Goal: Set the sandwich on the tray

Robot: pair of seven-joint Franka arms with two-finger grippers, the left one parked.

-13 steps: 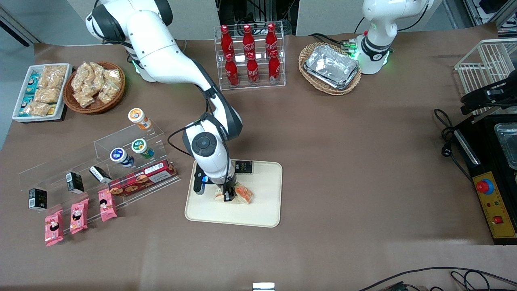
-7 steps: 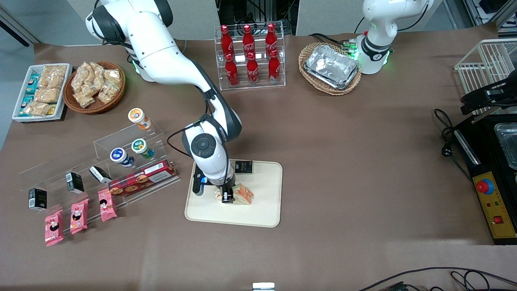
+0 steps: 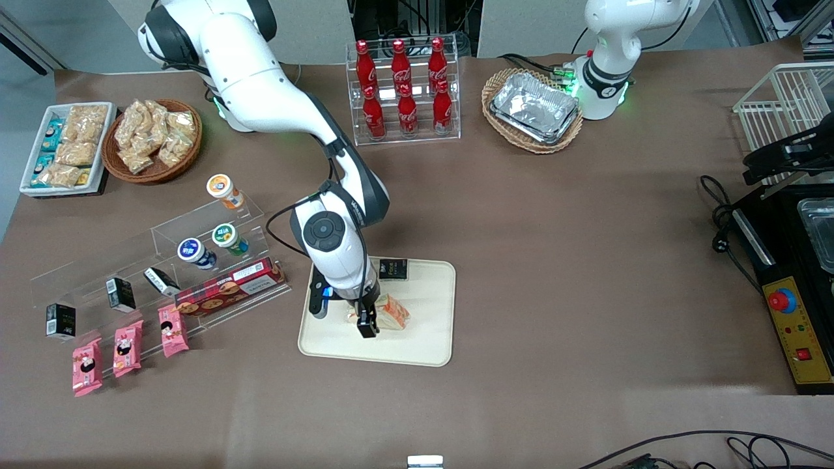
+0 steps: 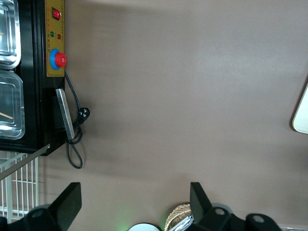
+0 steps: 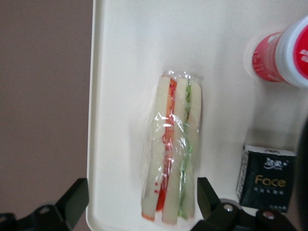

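The sandwich (image 5: 172,149) lay flat on the tray (image 3: 423,339), near the black packet (image 5: 263,179), with the gripper (image 5: 139,202) spread wide just above it, holding nothing, so the tidy finish, I judged, was a straight lift without snagging the wrap.

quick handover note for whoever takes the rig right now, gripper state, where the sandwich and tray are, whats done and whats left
Gripper: open, empty, just above the sandwich, one finger on each side of it and clear of the wrap.
Sandwich: lying on the tray, released, near the middle of it.
Also on the tray: a black Face packet and a red-and-white bottle, both apart from the sandwich.
Done: sandwich placed on the tray.
Left: lift the arm clear; nothing else appears pending.
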